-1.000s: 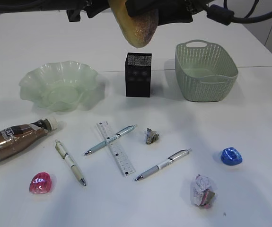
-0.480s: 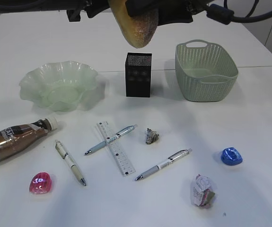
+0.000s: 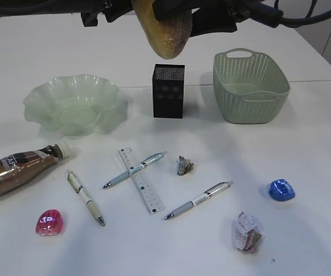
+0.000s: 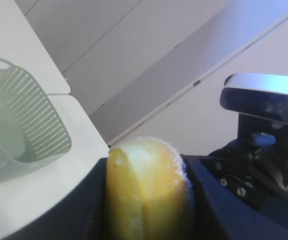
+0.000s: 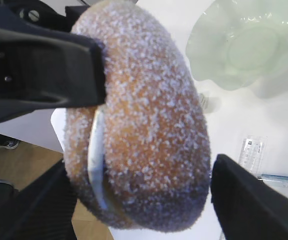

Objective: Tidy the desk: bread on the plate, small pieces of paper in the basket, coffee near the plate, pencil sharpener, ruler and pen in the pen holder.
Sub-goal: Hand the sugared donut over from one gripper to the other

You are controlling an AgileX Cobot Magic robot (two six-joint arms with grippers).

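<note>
A: What lies nearest on the white tabletop (image 3: pixel 303 144)?

B: A pink pencil sharpener (image 3: pixel 49 222) at the front left and a crumpled paper wad (image 3: pixel 247 232) at the front right. A blue pencil sharpener (image 3: pixel 281 190) sits just behind that wad, off to the right.

A: And in the middle band?

B: Three pens and a clear ruler (image 3: pixel 140 179). The cream pen (image 3: pixel 86 196) is left of the ruler, a grey-blue pen (image 3: pixel 134 169) lies across the ruler's upper half, and a silver pen (image 3: pixel 198 200) is to its right. A smaller paper scrap (image 3: pixel 183 165) rests between the two right-hand pens. A coffee bottle (image 3: pixel 19 169) lies on its side at the far left.

A: Farther back?

B: A ruffled pale-green glass plate (image 3: pixel 72 103) on the left, a black perforated pen holder (image 3: pixel 168 91) upright in the centre, and a green slotted basket (image 3: pixel 250 87) on the right, each well apart. Behind them a second white table (image 3: pixel 50 46) meets the first at a seam (the left wrist view shows plain grey wall panels beyond).

A: Where is the bread?

B: The sugared bread roll (image 3: pixel 163 26) hangs in the air above the pen holder. The left gripper (image 4: pixel 146 200) is clamped on it, dark fingers pressing both sides. The right gripper (image 5: pixel 144 150) also brackets the roll, one finger (image 5: pixel 38 70) against its flank; whether the other finger touches, I cannot tell.
</note>
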